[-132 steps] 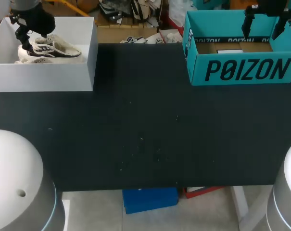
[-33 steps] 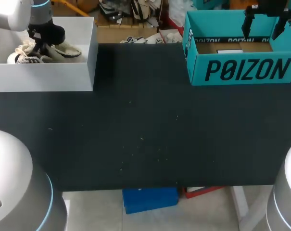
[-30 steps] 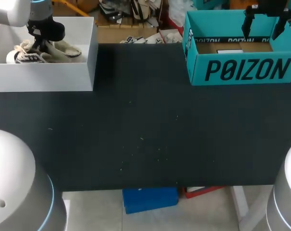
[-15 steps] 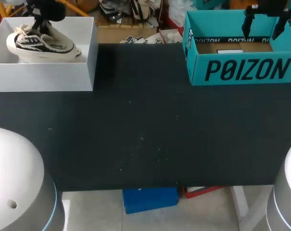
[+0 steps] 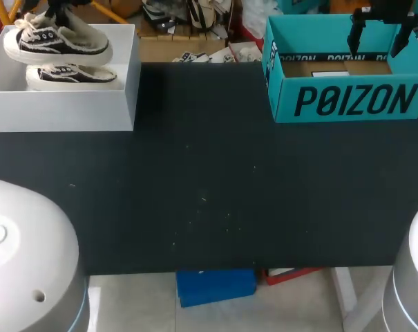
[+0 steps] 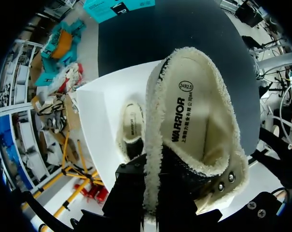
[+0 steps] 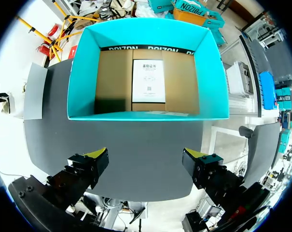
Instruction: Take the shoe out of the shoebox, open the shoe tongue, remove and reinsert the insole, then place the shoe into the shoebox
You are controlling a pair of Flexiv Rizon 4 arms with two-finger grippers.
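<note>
We take the black counter first. It carries two boxes along its far side, well apart from each other.

At far R stands the teal shoebox, open side up. Its floor is brown cardboard w/ a white paper sheet lying flat on it, toward the far wall.

At far L stands the white box, also open on top.

The shoe is black canvas w/ cream fleece lining & a cream sole. It hangs in the air above the white box, clear of the box floor and approx level, w/ toe to our L & heel to our R. In the L wrist view we look down into its opening. We see the fleece collar all round, a pale printed insole lying flat inside, & metal eyelets at the lace end.

Below it, on the box floor, lies a second shoe of the same kind, sole down.

The L tool is clenched on the shoe's collar edge near the eyelets. Black finger parts sit on either side of the fleece rim, which hides the yellow tips, & the shoe hangs from this tool alone.

The R tool is released, hanging above the teal shoebox. Its yellow-tipped fingers are spread wide, w/ only bare counter seen btw them.
</note>
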